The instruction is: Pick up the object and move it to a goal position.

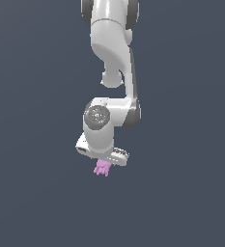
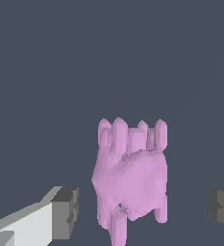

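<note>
Exterior cam: we look from well back, high, facing down arm [image 1: 111, 72] onto plain grey ground. Wrist cam: we sit close above hand [image 2: 142, 206], facing along fingers [image 2: 65, 211]. Both views share hand and pink figure [image 1: 102, 168] [image 2: 130, 180].

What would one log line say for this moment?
arm: over small pink-purple lumpy figure | jaws: open, either side of figure, not touching | gripper | lift: not yet done

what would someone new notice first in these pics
The small pink-purple lumpy figure with stubby prongs stands out against the plain dark grey background, sitting between the tool's spread grey fingertips, neither touching it. In the exterior view, the white robot arm hangs down directly over it.
</note>
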You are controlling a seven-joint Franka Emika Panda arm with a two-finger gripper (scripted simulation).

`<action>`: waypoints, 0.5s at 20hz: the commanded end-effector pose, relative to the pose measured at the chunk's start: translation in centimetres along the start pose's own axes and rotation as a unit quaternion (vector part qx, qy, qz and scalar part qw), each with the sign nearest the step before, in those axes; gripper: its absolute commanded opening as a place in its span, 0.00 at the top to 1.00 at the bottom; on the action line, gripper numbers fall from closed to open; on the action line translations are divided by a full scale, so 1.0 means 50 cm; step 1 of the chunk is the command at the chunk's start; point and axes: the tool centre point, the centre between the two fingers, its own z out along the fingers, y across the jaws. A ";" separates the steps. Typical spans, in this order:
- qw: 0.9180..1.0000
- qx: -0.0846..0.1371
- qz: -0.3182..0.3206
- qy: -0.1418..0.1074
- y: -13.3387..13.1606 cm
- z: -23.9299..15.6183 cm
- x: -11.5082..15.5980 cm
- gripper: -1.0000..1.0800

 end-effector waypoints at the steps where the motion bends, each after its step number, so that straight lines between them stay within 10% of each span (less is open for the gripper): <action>1: 1.000 0.000 0.000 -0.001 0.001 0.023 -0.001 0.04; 10: 1.000 0.000 0.002 0.000 0.001 0.086 0.000 0.04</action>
